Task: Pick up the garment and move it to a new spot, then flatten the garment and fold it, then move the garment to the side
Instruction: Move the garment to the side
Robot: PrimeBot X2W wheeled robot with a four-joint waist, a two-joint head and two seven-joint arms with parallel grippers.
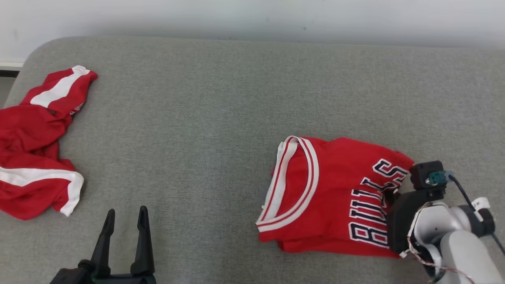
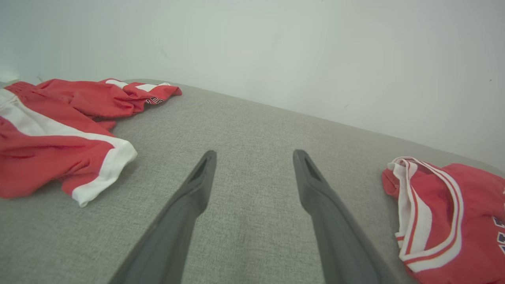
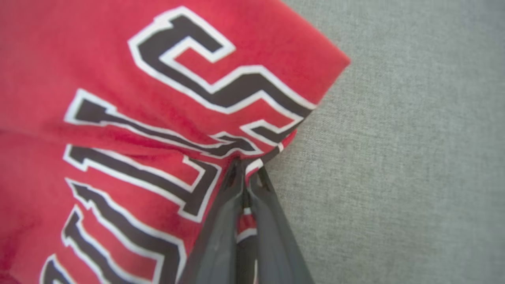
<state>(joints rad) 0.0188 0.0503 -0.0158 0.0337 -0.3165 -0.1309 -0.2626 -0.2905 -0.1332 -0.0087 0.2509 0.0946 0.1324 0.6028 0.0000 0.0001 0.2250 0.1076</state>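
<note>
The grey bed (image 1: 205,118) carries everything. On it are 2 red garments: 1 crumpled pair of shorts (image 1: 31,150) at the far-left edge, and 1 folded jersey (image 1: 331,197) at the near right, well apart, with bare bed between them.

The jersey looks already folded, so the step in hand is probably moving it aside. It lies roughly left to right, with the collar at its left end and the dark lettering at its right. The whole garment stretches left from the right claw (image 3: 247,171), whose fingers are pinched together on a tuck of cloth at that right edge (just beside the last letter). A pull to the right would likely trail the jersey behind the grip, while a push to the left could bunch the fold.

There are 2 claws. The left claw (image 1: 126,213) hangs at the near left, fingers apart and holding nothing, well away from the jersey, so the right arm is the nearer one.
</note>
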